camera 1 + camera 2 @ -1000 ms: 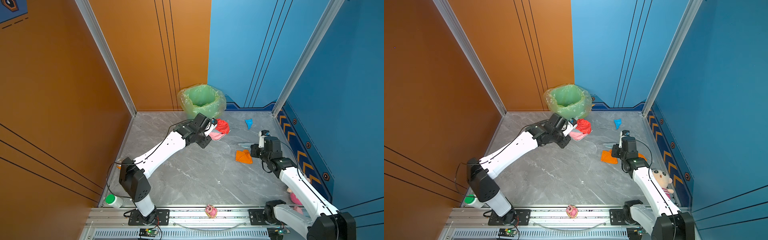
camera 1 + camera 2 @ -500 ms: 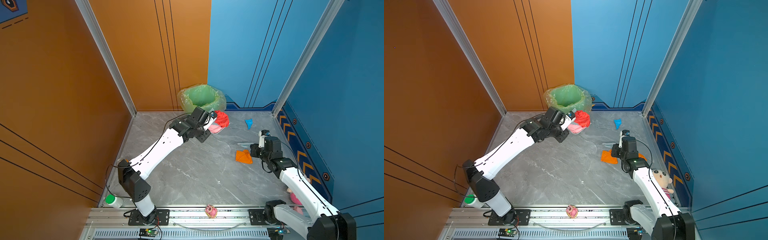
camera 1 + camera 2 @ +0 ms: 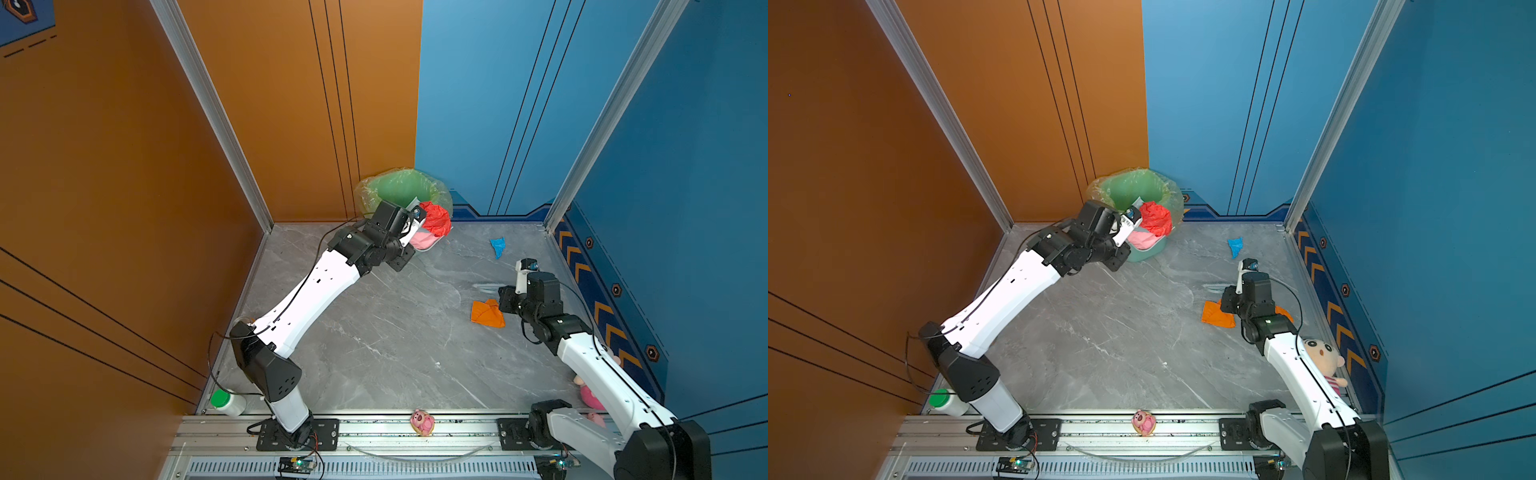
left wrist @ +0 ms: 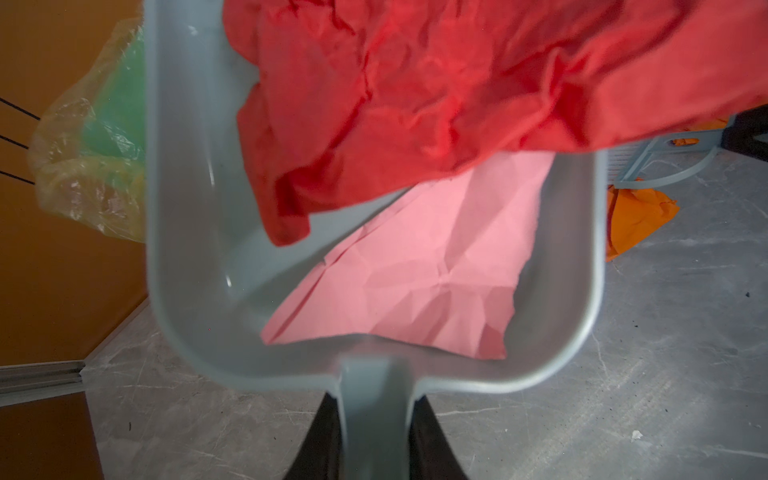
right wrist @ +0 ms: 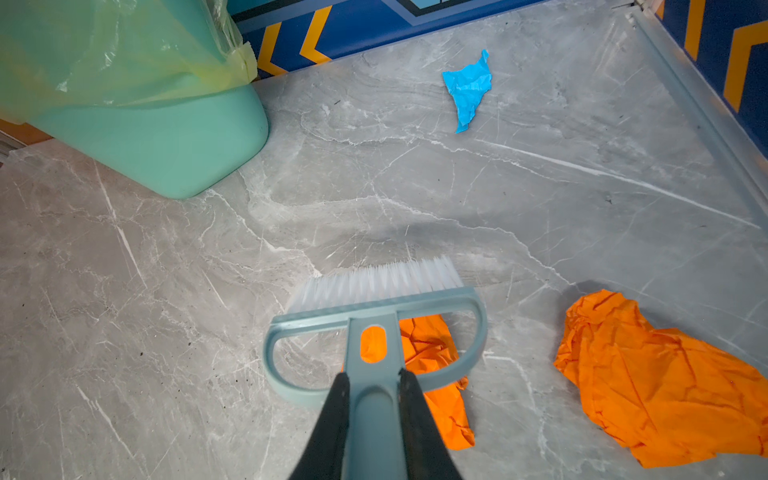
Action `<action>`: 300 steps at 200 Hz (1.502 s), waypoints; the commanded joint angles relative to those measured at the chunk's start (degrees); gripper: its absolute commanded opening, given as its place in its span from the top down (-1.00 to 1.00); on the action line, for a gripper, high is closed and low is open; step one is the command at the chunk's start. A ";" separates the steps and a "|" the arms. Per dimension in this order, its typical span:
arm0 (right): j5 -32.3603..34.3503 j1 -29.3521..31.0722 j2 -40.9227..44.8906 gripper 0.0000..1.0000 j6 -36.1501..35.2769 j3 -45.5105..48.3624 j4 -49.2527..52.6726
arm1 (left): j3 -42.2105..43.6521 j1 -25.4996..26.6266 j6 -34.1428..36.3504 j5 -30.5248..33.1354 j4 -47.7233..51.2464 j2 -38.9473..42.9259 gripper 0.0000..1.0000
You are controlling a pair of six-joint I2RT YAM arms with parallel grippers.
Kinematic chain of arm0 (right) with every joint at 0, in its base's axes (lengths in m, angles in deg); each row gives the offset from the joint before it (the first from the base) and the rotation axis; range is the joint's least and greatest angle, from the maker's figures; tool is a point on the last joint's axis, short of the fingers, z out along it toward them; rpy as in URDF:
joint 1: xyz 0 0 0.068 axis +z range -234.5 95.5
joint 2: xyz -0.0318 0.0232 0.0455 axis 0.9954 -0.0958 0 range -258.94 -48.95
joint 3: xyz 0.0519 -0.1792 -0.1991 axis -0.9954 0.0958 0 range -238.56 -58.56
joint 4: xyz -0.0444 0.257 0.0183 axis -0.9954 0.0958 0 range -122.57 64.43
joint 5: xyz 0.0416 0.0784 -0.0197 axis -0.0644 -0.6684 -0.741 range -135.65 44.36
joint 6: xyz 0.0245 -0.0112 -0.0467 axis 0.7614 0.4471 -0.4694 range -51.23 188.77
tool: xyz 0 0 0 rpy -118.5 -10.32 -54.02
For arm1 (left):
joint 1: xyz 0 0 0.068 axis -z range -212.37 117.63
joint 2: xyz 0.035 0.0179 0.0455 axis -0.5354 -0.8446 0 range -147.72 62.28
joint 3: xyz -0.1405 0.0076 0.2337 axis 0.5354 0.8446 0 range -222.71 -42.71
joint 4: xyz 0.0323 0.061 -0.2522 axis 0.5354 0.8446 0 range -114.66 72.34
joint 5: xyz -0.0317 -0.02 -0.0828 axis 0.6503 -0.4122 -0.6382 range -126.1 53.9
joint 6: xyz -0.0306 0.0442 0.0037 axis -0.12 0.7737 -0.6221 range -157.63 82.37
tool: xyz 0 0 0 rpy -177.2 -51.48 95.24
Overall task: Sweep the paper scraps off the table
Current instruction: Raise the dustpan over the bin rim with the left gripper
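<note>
With the left pincer point(image 4: 374, 409) clamped on the dustpan point(image 4: 187, 208) – the right pincer point(image 5: 374, 384) on the brush point(image 5: 374, 307) – the pan is to be brought fully over the bin point(image 3: 395, 189) just beside it before tipping, lest the overhanging red scrap point(image 4: 415, 104) be spilled.

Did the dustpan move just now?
Yes. The dustpan went up and farther back toward the bin. In both top views its red paper now overlaps the bin's rim.

White arm links point(image 3: 307, 291), black joints point(image 3: 270, 370), thin black cables point(image 3: 209, 361).
</note>
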 commanded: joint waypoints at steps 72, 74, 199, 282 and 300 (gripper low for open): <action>-0.56 0.83 -1.60 1.00 1.03 -0.55 -1.46 | -6.77 -6.79 1.63 1.75 1.00 -4.82 1.00; -0.54 0.85 -1.69 1.00 1.05 -0.56 -1.51 | -6.98 -6.83 1.64 1.73 1.03 -4.96 1.00; -1.19 1.11 -4.09 1.00 0.51 -1.65 -1.36 | -25.04 -11.15 0.82 4.19 6.29 -18.54 1.00; -3.47 1.11 -4.31 1.00 0.39 -1.90 -1.39 | -34.74 -13.72 2.28 10.28 8.64 -24.50 1.00; -4.70 1.10 -4.11 1.00 0.75 -2.17 -1.03 | -35.12 -14.70 2.39 12.19 8.69 -25.00 1.00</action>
